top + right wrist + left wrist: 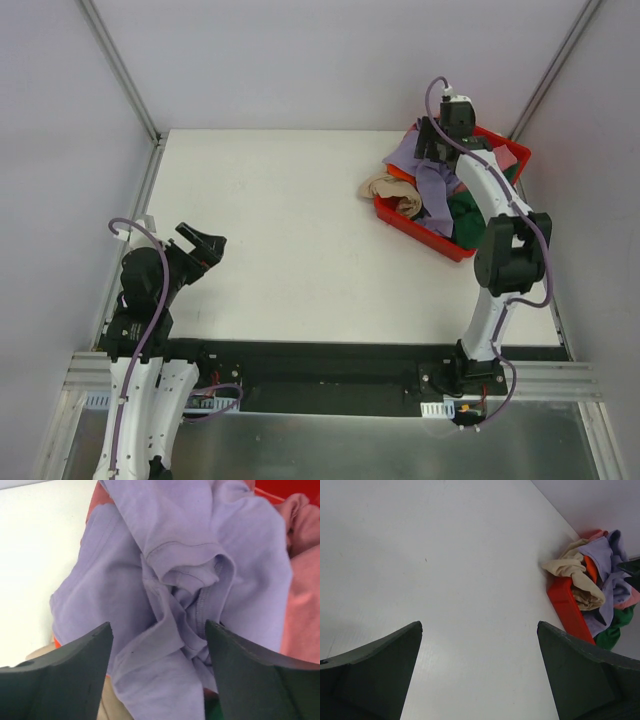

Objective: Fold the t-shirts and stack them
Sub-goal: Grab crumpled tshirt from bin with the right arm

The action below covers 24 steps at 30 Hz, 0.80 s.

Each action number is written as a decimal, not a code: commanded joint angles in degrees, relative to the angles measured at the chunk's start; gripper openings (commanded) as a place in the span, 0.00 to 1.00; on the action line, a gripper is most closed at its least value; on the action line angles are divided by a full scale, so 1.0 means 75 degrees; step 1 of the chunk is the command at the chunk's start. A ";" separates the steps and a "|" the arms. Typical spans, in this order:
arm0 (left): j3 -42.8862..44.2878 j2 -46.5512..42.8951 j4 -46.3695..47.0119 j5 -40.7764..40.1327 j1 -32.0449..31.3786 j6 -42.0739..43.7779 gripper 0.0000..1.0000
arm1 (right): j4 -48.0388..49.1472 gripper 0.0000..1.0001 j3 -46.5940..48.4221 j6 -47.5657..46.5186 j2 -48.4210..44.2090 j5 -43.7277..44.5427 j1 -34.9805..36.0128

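The t-shirts lie crumpled together in a red bin (425,232) at the table's far right. A lavender shirt (428,180) is on top, a beige one (385,187) spills over the left rim, and a dark green one (465,215) and a pink one (505,157) lie beside them. A strip of orange (590,567) shows between the beige and the lavender. My right gripper (158,624) hangs just above the lavender shirt (175,540), its jaws apart on either side of a bunched fold. My left gripper (480,625) is open over bare table at the near left.
White walls stand behind and to both sides of the white table (290,240). The bin (567,607) sits slanted near the right wall. My right arm (495,215) arches over the bin's near side.
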 commanded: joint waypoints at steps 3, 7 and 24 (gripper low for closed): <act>-0.0094 0.0032 0.0101 -0.0030 0.0030 -0.0097 0.98 | -0.0197 0.63 0.0523 0.0428 0.0149 0.0121 0.0075; -0.0082 0.0126 0.0089 -0.0123 0.0030 -0.0155 0.99 | -0.0525 0.63 0.0499 0.0510 0.0266 0.0109 0.0075; -0.0023 0.0126 0.0089 -0.0076 0.0030 -0.0225 0.99 | -0.0035 0.01 0.1694 -0.0858 -0.1828 -0.0707 0.0168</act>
